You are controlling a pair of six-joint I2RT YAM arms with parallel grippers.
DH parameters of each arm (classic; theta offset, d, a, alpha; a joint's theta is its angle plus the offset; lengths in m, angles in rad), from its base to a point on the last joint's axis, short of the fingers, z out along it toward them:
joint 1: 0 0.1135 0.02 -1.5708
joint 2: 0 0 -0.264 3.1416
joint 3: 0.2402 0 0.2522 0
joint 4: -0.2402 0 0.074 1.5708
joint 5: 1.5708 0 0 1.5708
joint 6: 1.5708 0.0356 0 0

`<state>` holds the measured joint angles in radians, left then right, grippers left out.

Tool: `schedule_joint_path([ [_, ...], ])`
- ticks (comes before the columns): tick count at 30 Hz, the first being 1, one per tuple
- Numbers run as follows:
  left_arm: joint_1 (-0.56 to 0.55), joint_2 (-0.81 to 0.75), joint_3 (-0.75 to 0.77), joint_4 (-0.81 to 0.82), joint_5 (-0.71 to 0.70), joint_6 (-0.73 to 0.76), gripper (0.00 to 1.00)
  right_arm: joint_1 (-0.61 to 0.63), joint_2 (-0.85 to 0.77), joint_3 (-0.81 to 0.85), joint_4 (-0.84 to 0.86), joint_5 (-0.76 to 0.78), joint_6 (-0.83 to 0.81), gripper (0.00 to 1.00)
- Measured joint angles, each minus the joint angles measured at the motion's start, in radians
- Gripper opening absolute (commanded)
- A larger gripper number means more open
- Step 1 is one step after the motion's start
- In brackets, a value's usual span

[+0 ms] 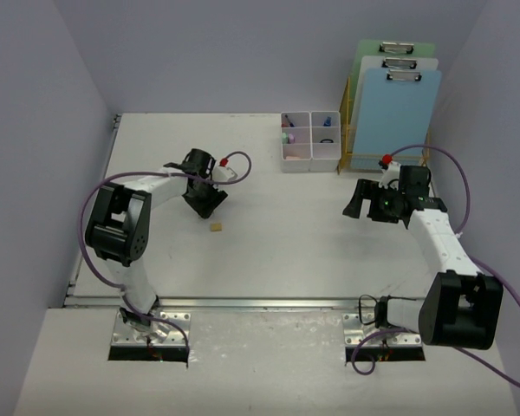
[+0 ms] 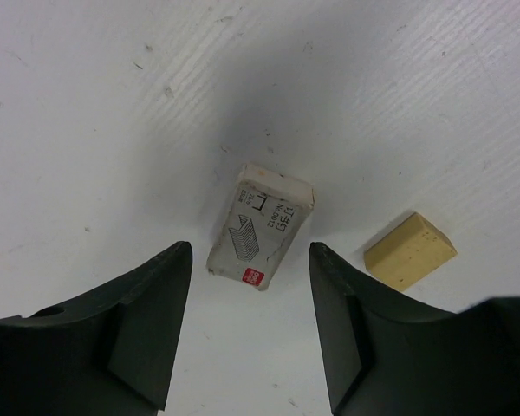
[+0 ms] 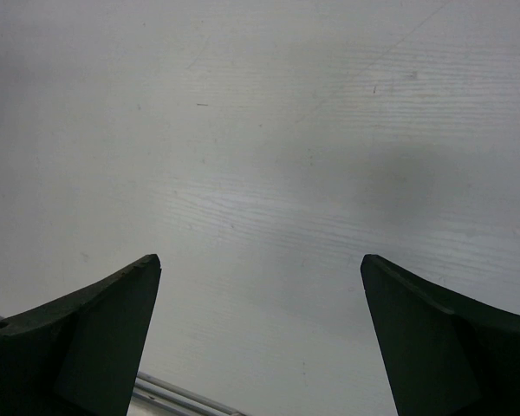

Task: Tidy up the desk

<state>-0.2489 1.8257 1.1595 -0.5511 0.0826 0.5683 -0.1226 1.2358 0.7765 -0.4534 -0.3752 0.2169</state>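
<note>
On the white desk (image 2: 104,113) lies a small grey-white staple box (image 2: 260,227) with a red label, and a tan eraser block (image 2: 410,251) sits just right of it. My left gripper (image 2: 250,247) hovers over the box, open, its fingertips either side of the box's near end and holding nothing. From above, the left gripper (image 1: 204,204) hides the box, and the eraser (image 1: 216,227) lies just beside it. My right gripper (image 1: 360,204) hangs wide open over bare desk (image 3: 269,156), empty.
A white compartmented organizer (image 1: 310,136) with small items stands at the back. To its right a gold wire rack (image 1: 351,130) holds green, white and blue clipboards (image 1: 399,108). A metal rail (image 1: 260,302) runs along the desk's near edge. Grey walls close in on three sides.
</note>
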Motion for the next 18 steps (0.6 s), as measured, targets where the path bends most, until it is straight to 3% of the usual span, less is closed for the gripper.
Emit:
schedule_joint_path([
  [6,0.001,0.038,0.008,0.001,0.021,0.004,0.46,0.0,0.002,0.0,-0.002,0.0,-0.006,0.99],
  [10,0.001,0.04,0.01,0.0,0.044,0.003,0.32,0.0,0.009,0.0,-0.002,-0.001,-0.007,0.99],
  [16,-0.006,0.036,0.064,-0.02,0.068,-0.019,0.0,0.0,0.026,0.004,-0.004,-0.006,-0.006,0.99],
  [18,-0.017,0.027,0.099,-0.005,0.054,-0.048,0.0,0.0,0.03,0.008,-0.005,-0.011,-0.003,0.99],
])
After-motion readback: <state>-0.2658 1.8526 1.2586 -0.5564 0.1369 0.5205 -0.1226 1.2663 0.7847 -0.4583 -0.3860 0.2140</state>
